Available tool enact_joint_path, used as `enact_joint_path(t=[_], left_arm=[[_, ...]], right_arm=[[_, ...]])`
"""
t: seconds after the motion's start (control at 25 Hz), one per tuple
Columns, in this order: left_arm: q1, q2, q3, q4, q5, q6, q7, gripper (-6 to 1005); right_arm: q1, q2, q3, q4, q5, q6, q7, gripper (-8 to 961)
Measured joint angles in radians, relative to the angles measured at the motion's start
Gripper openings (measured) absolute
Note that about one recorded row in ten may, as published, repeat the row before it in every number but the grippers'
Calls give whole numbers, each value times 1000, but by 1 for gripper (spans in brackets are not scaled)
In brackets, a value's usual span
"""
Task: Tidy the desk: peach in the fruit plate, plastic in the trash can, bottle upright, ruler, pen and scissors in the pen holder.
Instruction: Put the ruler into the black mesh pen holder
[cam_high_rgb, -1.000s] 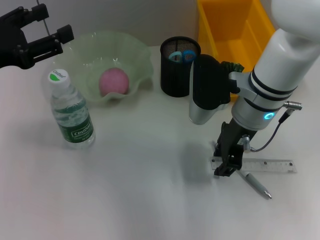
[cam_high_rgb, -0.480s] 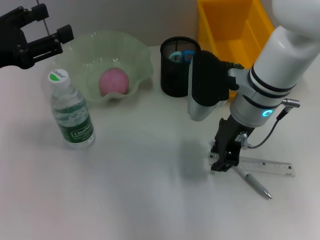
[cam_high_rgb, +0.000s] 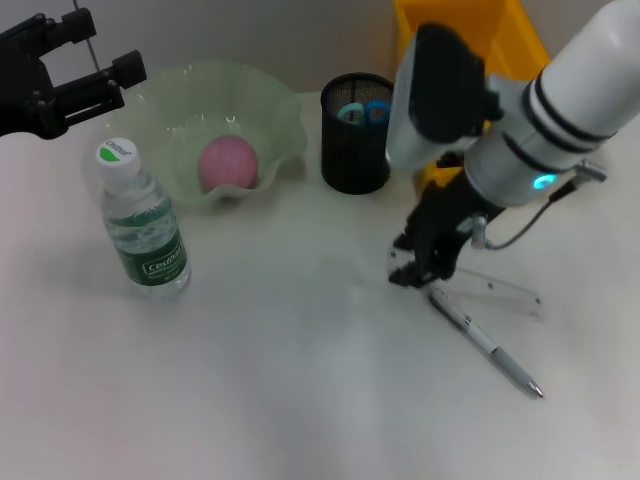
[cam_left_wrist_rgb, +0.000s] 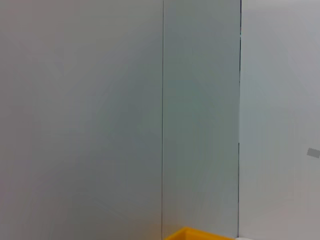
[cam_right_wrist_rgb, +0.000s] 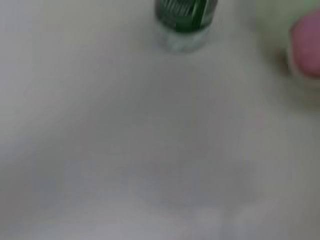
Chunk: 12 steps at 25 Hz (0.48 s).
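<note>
My right gripper (cam_high_rgb: 420, 268) is clamped on one end of the clear flat plastic ruler (cam_high_rgb: 492, 290); that end is lifted, far end slopes down toward the white desk (cam_high_rgb: 280, 380); gripped at the end, I judge, so the free length can go into the holder first. Slim silver-grey pen (cam_high_rgb: 487, 345) lies flat on the desk just beside and below the ruler, not yet picked. Black wire-mesh pen holder (cam_high_rgb: 357, 150) stands near, up-left of my gripper, blue scissors handles (cam_high_rgb: 363, 110) already inside. Dusty-pink peach (cam_high_rgb: 228, 163) sits in the ruffled pale-green fruit plate (cam_high_rgb: 285, 115); clear green-label bottle (cam_high_rgb: 143, 222) stands upright; yellow trash can (cam_high_rgb: 505, 35) behind my arm. Left gripper (cam_high_rgb: 85, 70) parked at far left, fingers spread, holding nothing.
</note>
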<state>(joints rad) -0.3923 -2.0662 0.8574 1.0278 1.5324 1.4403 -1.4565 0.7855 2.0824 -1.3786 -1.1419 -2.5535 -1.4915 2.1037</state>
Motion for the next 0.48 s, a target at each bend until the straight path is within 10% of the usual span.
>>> enact_joint_path(t=[0.48], left_arm=[[-1,0,0,0,-1,0,2,805]], right_arm=[[-115,0,48,-214,187,151,-34,389]])
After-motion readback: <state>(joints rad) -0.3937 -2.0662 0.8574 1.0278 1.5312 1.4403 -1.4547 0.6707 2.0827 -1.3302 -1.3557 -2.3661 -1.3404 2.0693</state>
